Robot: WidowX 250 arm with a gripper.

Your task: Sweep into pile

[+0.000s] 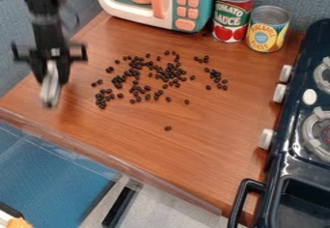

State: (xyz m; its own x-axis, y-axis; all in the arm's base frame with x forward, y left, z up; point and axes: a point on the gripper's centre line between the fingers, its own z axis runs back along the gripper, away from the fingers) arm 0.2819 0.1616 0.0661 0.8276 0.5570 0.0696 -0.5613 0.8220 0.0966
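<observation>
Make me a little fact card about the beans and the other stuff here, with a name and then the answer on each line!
beans: many, small and dark
pile: not one heap; loose clusters and strays
surface: brown wooden counter
end effector: left of the beans in view
behind: toy microwave, red can, yellow can
right side: dark toy stove

A hand could pass low over the brown wood-grain worktop (116,133), in front of the scattered small dark beans (172,72), with one stray bean (168,128) in that lane. Behind the beans, a teal-and-white toy microwave (119,8), a red-and-green metal can (232,13) and a yellow-and-blue metal can (266,31) block the way; a glossy dark-blue toy stove (283,149) bounds the right, a blue textured wall (19,26) the left.
</observation>
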